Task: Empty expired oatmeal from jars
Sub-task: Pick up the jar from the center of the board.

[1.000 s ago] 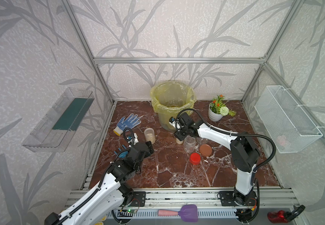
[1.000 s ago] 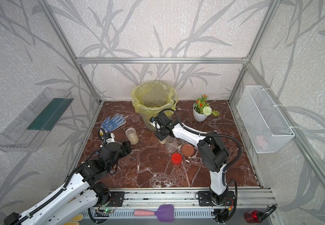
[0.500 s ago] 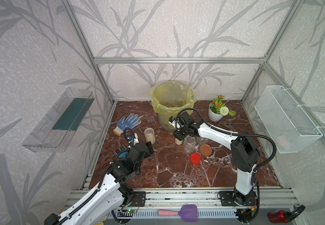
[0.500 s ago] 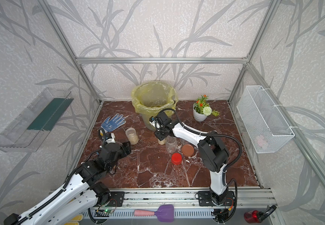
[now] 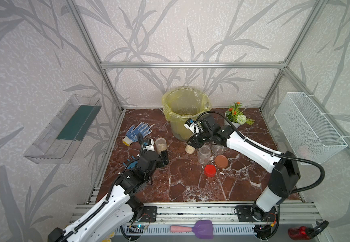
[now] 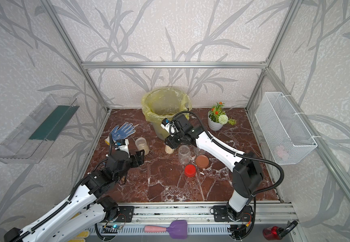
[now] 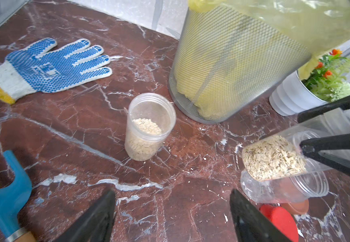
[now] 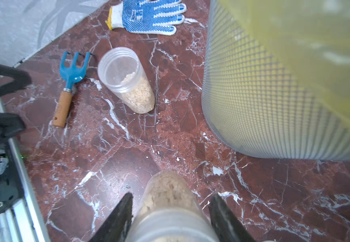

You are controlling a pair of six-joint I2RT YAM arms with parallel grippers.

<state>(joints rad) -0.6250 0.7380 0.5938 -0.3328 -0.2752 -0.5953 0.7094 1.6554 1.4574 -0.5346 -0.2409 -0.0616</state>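
right wrist view: the right gripper (image 8: 172,196) is closed partway round a slim jar (image 8: 170,222) just in front of the bin (image 8: 253,94), pinching its wall mid-body. the jar leans, its long axis along the gripper's reach, with the base and oatmeal (image 8: 166,189) away from the wrist. it is probably light, stiff and slick, so squeeze the wall gently. the left gripper (image 7: 172,196) gapes wide and empty, farther from the bin.

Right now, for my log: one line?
right gripper: shut on oatmeal jar | left gripper: open, empty | second jar: upright, lidless
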